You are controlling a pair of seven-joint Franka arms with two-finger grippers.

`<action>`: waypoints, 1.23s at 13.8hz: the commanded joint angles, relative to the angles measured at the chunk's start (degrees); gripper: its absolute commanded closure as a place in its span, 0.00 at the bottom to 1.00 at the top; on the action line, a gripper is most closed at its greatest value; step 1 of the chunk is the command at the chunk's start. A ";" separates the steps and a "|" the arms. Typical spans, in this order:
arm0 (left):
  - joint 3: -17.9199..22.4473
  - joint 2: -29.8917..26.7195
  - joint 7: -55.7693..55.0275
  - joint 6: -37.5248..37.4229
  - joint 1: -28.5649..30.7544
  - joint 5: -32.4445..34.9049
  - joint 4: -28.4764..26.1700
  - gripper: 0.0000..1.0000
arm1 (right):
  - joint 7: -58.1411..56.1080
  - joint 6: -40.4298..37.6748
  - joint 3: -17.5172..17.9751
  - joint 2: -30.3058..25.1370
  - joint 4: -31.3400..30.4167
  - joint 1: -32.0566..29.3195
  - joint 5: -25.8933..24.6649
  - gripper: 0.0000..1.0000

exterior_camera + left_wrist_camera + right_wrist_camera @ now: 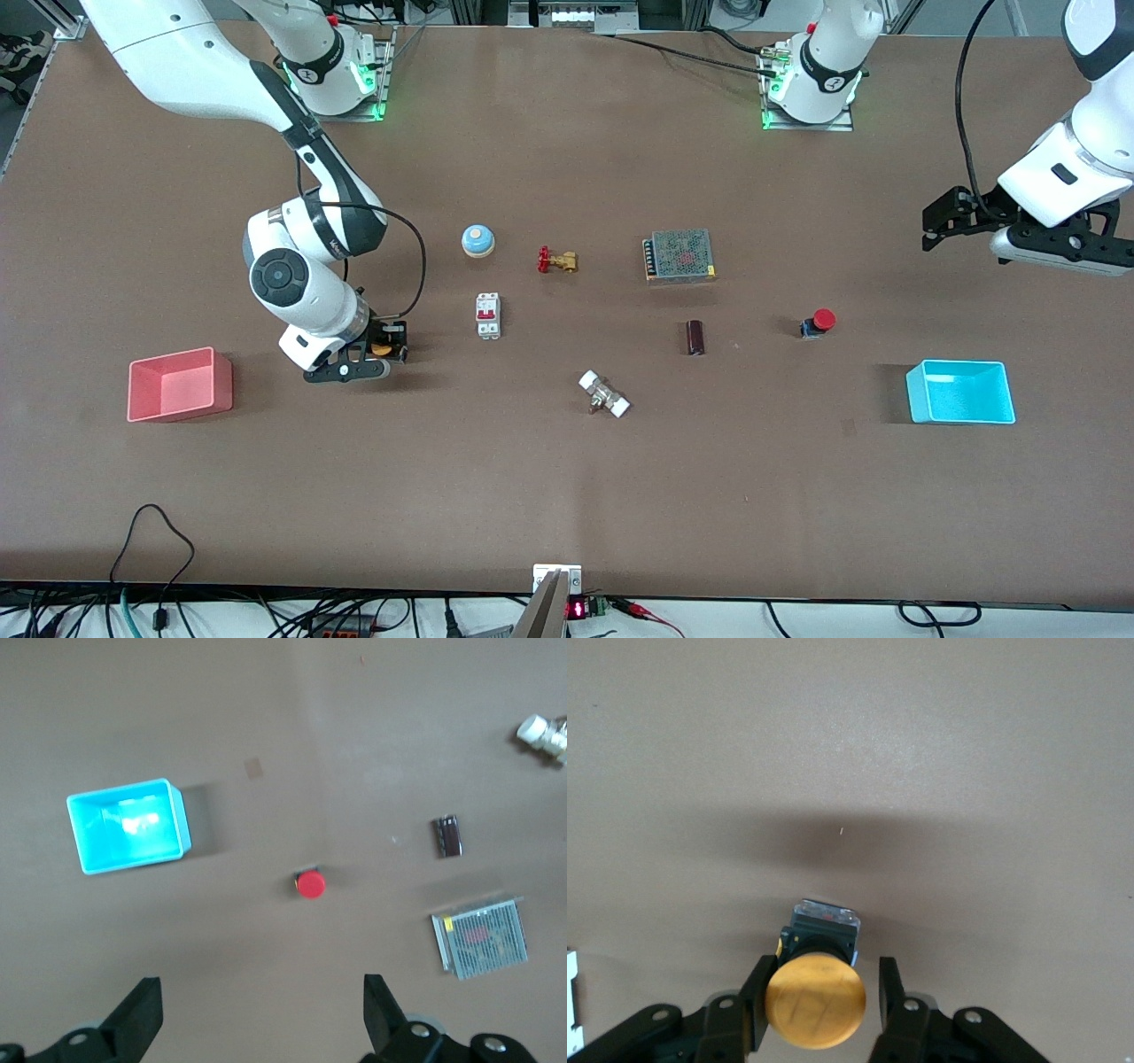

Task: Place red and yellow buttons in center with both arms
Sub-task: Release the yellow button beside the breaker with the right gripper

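Note:
The yellow button (382,348) (816,1001), an orange-yellow cap on a dark body, sits low at the tabletop (567,478) between the pink bin and the white breaker. My right gripper (388,347) (826,974) is open around it. One finger touches the cap and the other stands a little apart. The red button (821,321) (310,884) stands free on the table, farther from the front camera than the cyan bin. My left gripper (928,229) (260,992) hangs open and empty, high over the left arm's end of the table.
A pink bin (180,383) and a cyan bin (961,392) (128,825) stand at the two ends. Between them lie a blue bell (477,239), red-handled valve (556,260), mesh-covered box (679,255), white breaker (488,315), dark cylinder (695,338) and white fitting (604,394).

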 commanded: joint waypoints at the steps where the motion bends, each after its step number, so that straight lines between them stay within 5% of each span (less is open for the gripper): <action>1: 0.92 -0.88 1.29 -3.40 -1.12 1.13 1.37 0.00 | 1.24 0.94 -0.21 0.04 -0.57 0.40 -0.55 0.41; 6: 0.66 -0.09 0.67 -3.50 -0.42 1.04 2.26 0.00 | 1.93 1.99 -0.13 0.04 -0.40 0.32 0.24 0.30; 9: 0.31 -0.09 0.06 -3.67 -0.51 1.04 2.17 0.00 | 4.40 2.70 0.22 -0.48 0.74 1.27 2.95 0.00; 12: 0.31 0.09 -0.03 -3.50 -0.59 1.04 2.34 0.00 | 3.70 1.21 1.63 -5.03 3.91 1.37 7.97 0.00; 17: 0.31 0.00 -0.12 -3.76 -0.59 1.04 2.34 0.00 | -5.31 -22.82 1.20 -20.94 8.73 -5.04 8.24 0.00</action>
